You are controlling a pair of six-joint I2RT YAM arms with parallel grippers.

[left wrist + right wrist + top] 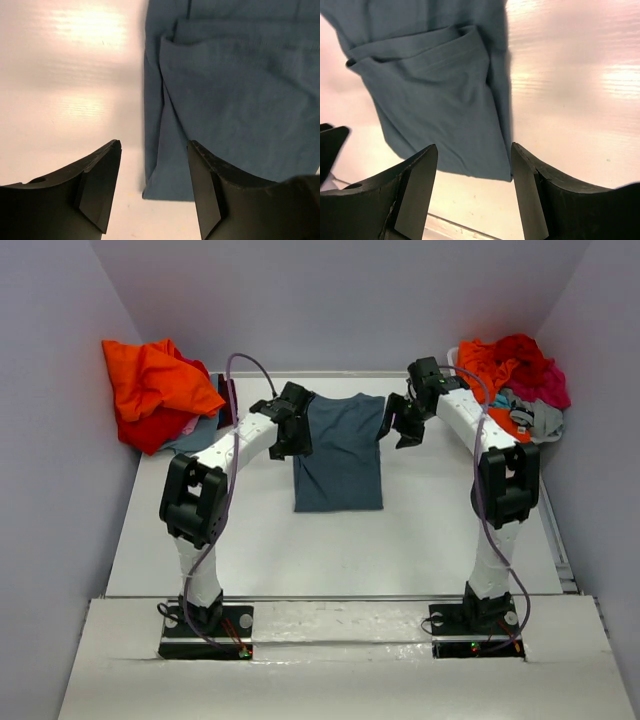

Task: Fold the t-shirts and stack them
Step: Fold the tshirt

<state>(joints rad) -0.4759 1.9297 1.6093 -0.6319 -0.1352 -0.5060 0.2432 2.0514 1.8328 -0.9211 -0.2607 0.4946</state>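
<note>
Two grippers hover about halfway along the dark slate-blue cloth t-shirt (340, 455). It lies flat near the middle of the white table (330, 560), with its sleeves turned in so that it forms a long panel.

Left gripper (154, 146): jaws apart, nothing between them, poised above the shirt's left edge. Right gripper (474, 147): jaws likewise apart and empty, above the right edge. Both arms reach forward from their bases, elbows raised, wrists bent down over the cloth.

Assessment: the lengthwise folds look done and the crosswise fold is in hand. The next move calls for both grippers to descend, pinch all layers at the near corners, and carry that hem evenly over to the far end.

Other shirts lie in a crumpled orange-and-red heap (150, 390) at the far left and a mixed orange, red, magenta and grey heap (510, 375) at the far right.
</note>
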